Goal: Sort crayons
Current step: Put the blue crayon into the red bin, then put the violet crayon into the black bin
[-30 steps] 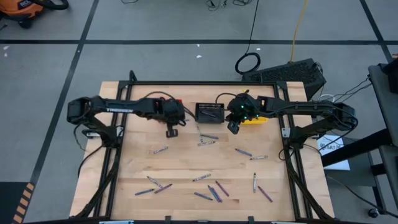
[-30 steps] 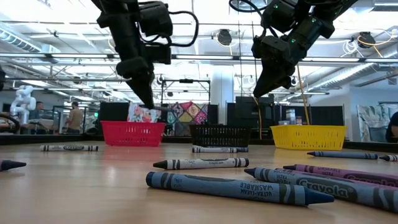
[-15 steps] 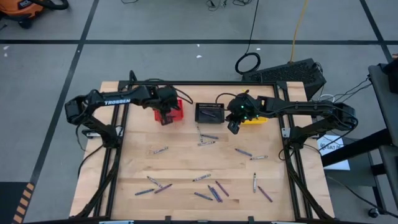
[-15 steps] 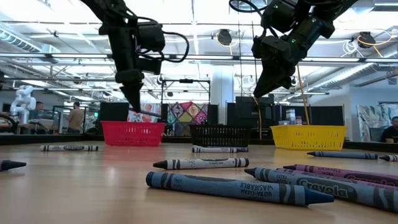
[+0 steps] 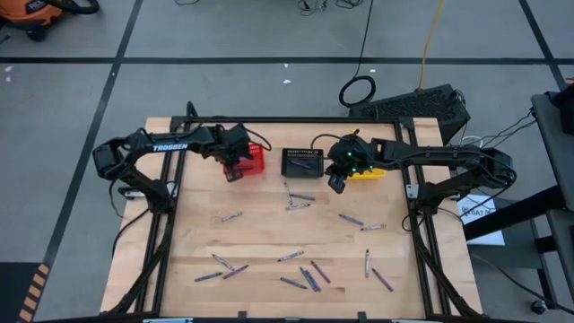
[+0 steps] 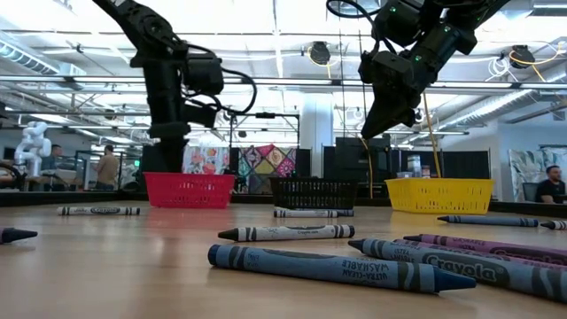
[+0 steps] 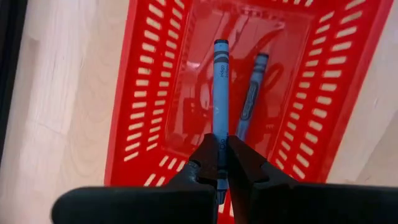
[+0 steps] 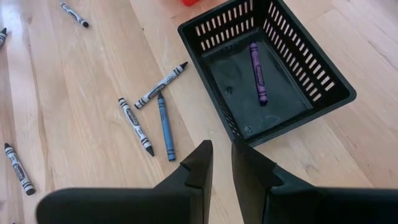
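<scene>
Three baskets stand in a row at the counter's (image 5: 197, 224) far edge; the middle basket (image 5: 302, 161) is the landmark. One basket (image 5: 251, 160) sits to its left, under the left claw (image 7: 219, 163), and another (image 5: 369, 170) to its right. The right claw (image 5: 335, 184) hangs just right of it. Crayons (image 5: 300, 278) lie scattered nearer than it.

lower end of the blue crayon (image 7: 219, 118) hidden between my left gripper's (image 7: 222, 163) fingers, red basket (image 7: 147, 93) cut off by the frame, scattered crayons' (image 5: 300, 274) labels too small overhead
</scene>
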{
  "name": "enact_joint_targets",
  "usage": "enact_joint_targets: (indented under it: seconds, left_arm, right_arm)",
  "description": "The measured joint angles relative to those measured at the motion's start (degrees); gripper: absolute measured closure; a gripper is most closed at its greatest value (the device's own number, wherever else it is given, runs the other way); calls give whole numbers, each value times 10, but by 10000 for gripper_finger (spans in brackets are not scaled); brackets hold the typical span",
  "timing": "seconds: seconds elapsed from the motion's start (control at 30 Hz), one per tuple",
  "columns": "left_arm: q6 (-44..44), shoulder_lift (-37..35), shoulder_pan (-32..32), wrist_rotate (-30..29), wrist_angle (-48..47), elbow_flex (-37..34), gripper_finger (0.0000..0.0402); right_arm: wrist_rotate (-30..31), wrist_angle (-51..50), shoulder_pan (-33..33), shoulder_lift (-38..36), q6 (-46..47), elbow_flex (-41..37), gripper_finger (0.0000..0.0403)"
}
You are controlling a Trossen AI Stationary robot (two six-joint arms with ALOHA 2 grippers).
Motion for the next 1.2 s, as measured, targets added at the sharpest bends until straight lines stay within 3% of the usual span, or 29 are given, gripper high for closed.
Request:
enact_joint_targets:
  seconds: [0.4, 0.63, 1.2]
  left_arm:
    - [1, 0, 0, 0, 9, 0, 332]
    - [-2, 0, -18, 1, 5, 2, 327]
    - [-17, 0, -132, 14, 2, 53, 327]
  right_arm:
    - [0, -5, 13, 0, 18, 0, 355]
    - [-1, -4, 59, 0, 63, 0, 355]
    - [3, -40, 228, 0, 331, 0, 355]
